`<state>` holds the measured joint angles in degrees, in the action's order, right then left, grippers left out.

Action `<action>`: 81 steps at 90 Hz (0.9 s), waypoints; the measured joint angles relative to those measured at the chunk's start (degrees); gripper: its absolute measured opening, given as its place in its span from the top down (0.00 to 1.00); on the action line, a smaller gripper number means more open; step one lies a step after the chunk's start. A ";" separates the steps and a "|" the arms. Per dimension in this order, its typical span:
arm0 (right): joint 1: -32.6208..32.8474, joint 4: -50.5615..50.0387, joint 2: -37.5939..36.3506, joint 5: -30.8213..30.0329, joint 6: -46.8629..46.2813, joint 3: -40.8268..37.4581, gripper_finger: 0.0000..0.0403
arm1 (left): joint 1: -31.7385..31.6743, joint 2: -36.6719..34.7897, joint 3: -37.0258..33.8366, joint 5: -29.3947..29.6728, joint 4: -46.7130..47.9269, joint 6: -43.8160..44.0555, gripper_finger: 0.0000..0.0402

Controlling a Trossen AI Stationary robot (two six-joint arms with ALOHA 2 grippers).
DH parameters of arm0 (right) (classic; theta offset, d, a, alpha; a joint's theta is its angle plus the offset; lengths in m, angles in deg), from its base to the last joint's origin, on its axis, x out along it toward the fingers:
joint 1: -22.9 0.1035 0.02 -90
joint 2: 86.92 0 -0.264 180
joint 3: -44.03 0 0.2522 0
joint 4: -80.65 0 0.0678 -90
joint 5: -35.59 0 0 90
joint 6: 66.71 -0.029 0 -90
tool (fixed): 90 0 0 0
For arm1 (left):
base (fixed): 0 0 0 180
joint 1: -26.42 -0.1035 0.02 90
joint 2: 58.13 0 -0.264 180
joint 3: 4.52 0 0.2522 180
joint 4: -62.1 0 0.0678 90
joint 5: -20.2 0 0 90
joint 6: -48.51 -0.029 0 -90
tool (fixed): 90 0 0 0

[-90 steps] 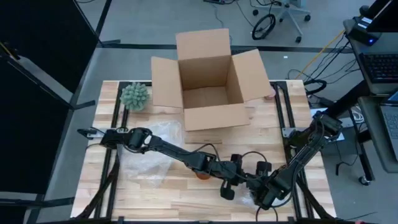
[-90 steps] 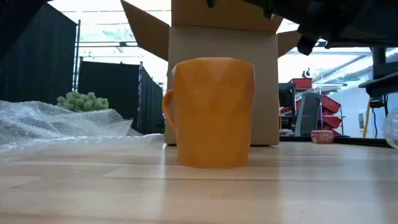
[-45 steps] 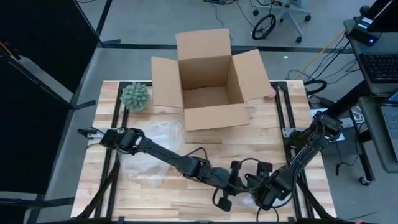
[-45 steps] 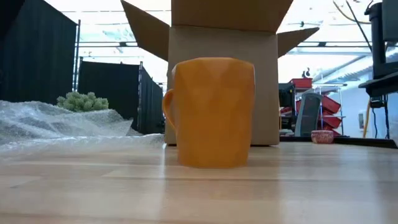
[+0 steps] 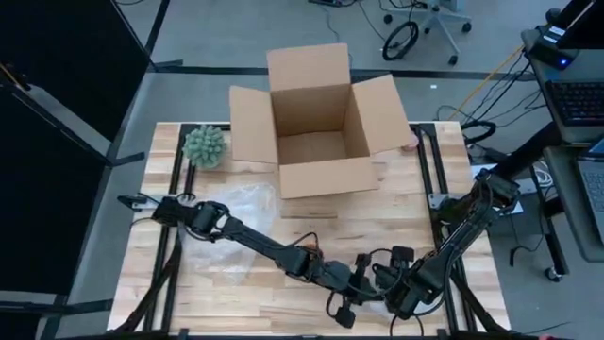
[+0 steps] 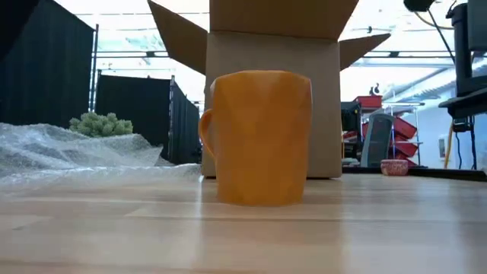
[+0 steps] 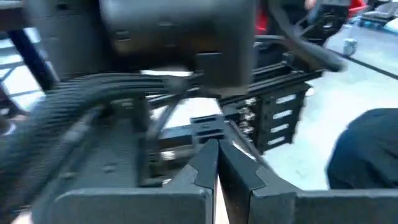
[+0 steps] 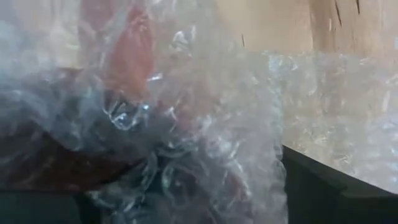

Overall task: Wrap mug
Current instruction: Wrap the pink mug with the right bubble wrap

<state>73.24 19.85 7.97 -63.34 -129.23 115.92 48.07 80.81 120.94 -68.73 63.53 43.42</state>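
Observation:
An orange mug (image 6: 259, 137) stands upright on its base on the wooden table, untouched. A sheet of bubble wrap (image 5: 231, 222) lies crumpled on the table's left part. My left arm reaches across the table over it. My left gripper (image 5: 344, 310) is shut and empty near the front edge, close beside my right gripper (image 5: 394, 288). In the right wrist view, bunched bubble wrap (image 8: 186, 137) fills the space between my right gripper's fingers. My right gripper has a crumpled bunch of bubble wrap (image 8: 205, 162) between its two fingers, several layers deep. The wrap itself hides where the fingers meet it. One dark finger (image 8: 329, 186) shows beside the bunch. A flatter part of the wrap (image 8: 342, 106) spreads beyond that finger.
An open cardboard box (image 5: 316, 123) stands at the table's far middle. A small green plant (image 5: 204, 144) sits at the far left corner. Bare wood lies between the box and the arms.
My left gripper has moved toward the table's near edge and toward my right gripper, and its arm has left the low view. The mug has stayed still.

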 joint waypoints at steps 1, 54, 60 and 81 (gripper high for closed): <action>0.00 -0.04 0.00 0.05 -0.12 0.00 0.42 | -0.05 0.31 -0.02 -0.01 -0.09 -0.06 1.00; -0.46 -2.09 -2.74 -1.28 -1.69 2.04 0.42 | -2.04 5.02 -0.14 0.19 -4.13 0.27 1.00; -0.46 -3.36 -3.87 -1.55 -1.88 3.27 0.42 | -2.04 5.02 -0.13 0.23 -4.01 0.27 1.00; -0.44 -10.65 -7.46 -1.49 -0.44 7.68 0.42 | -2.04 5.02 -0.13 0.27 -3.85 0.27 1.00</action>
<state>72.81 9.20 0.52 -64.83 -129.67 123.60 46.03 85.83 120.81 -68.46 59.69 43.69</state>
